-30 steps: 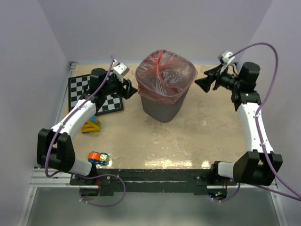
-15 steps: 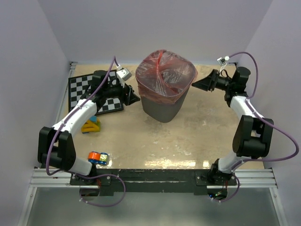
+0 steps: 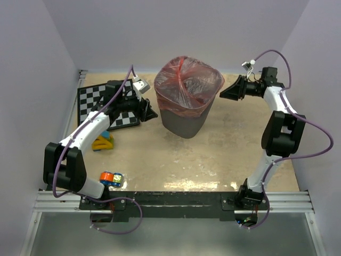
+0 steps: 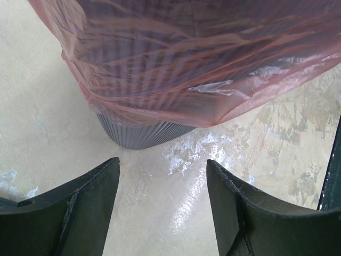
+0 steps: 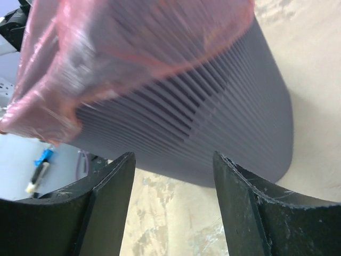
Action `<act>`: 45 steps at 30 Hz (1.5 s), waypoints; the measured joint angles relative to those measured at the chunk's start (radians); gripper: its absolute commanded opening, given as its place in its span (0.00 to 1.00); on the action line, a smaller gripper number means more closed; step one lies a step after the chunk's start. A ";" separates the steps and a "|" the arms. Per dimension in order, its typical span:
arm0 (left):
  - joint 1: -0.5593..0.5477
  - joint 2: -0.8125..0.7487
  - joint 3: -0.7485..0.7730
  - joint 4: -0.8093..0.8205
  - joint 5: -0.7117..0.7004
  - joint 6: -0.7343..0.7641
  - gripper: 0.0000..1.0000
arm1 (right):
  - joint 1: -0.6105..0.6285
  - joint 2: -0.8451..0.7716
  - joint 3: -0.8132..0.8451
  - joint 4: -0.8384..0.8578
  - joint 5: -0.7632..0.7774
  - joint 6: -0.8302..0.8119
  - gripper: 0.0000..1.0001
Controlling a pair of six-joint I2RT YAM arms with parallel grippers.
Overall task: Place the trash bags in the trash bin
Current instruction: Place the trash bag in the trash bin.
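Judging by how things lie, the task looks all but done. The bag is in the bin, its mouth stretched over the rim and its edge hanging part of the way down the outer mesh. The bin stands upright near the middle of the surface, toward the far side. From above, the film dips into the bin with a crease running across the opening, so the liner is not pushed fully down. How deep it reaches cannot be told.

The left claw is held well above the surface, just beside the bin's left side. Its jaws are wide apart with nothing between them, and its wrist view shows bare surface in the gap with the draped film ahead. The right claw is near the right rim, apart from it. Its jaws are also spread and empty, and its wrist view shows mesh wall, the bag's hem and bare surface beyond the fingertips.

What seems left is small: perhaps tucking the film deeper or evening out the hem, which hangs lower at some corners. No other bag shows anywhere. If one bag was the whole job, the arms need only back away.
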 measured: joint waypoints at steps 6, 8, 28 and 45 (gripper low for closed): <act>0.000 0.002 0.018 -0.029 0.000 0.025 0.70 | -0.002 0.027 0.006 -0.180 0.000 -0.124 0.67; 0.000 0.002 0.018 -0.034 0.000 0.028 0.70 | -0.001 0.023 0.021 -0.215 0.000 -0.147 0.69; 0.000 0.003 0.018 -0.036 -0.001 0.028 0.70 | 0.011 0.000 0.230 -0.275 -0.001 -0.177 0.66; 0.000 0.003 0.016 -0.032 -0.013 0.029 0.70 | 0.077 0.000 0.233 -0.127 -0.004 0.012 0.00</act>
